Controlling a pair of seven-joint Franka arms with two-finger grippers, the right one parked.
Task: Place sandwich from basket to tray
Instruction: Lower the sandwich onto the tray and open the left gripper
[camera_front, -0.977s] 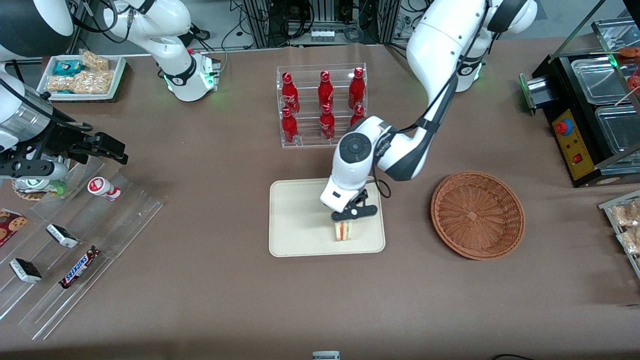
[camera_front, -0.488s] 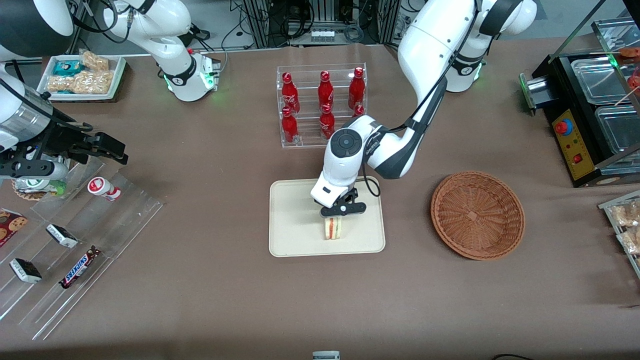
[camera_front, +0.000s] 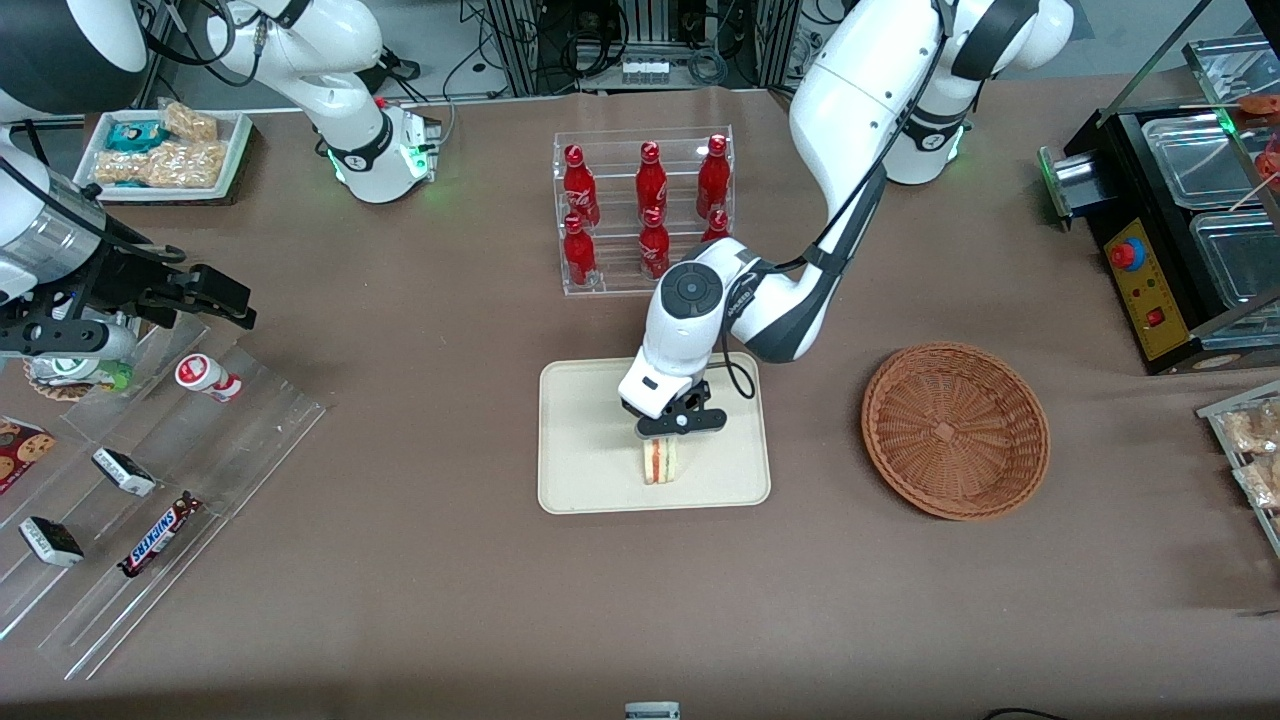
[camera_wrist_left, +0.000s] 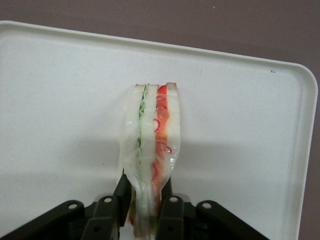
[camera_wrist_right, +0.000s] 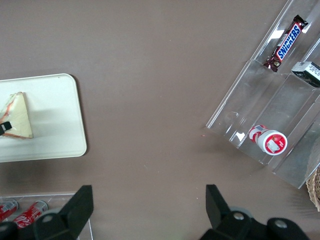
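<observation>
My left gripper (camera_front: 664, 440) is shut on the sandwich (camera_front: 659, 461), a pale bread wedge with red and green filling, held over the cream tray (camera_front: 590, 450) near its front-camera edge. In the left wrist view the black fingers (camera_wrist_left: 122, 192) pinch the sandwich (camera_wrist_left: 150, 145) from both sides above the tray (camera_wrist_left: 60, 110). I cannot tell whether the sandwich touches the tray. The brown wicker basket (camera_front: 955, 430) stands empty beside the tray, toward the working arm's end. The right wrist view also shows the sandwich (camera_wrist_right: 17, 117) on or just above the tray (camera_wrist_right: 55, 130).
A clear rack of red bottles (camera_front: 645, 210) stands farther from the front camera than the tray. Acrylic racks with snack bars (camera_front: 160, 530) lie toward the parked arm's end. A black appliance with clear tubs (camera_front: 1190, 220) stands toward the working arm's end.
The gripper has carried the sandwich across the tray toward the parked arm's end, most of it in the first half second, then slowing.
</observation>
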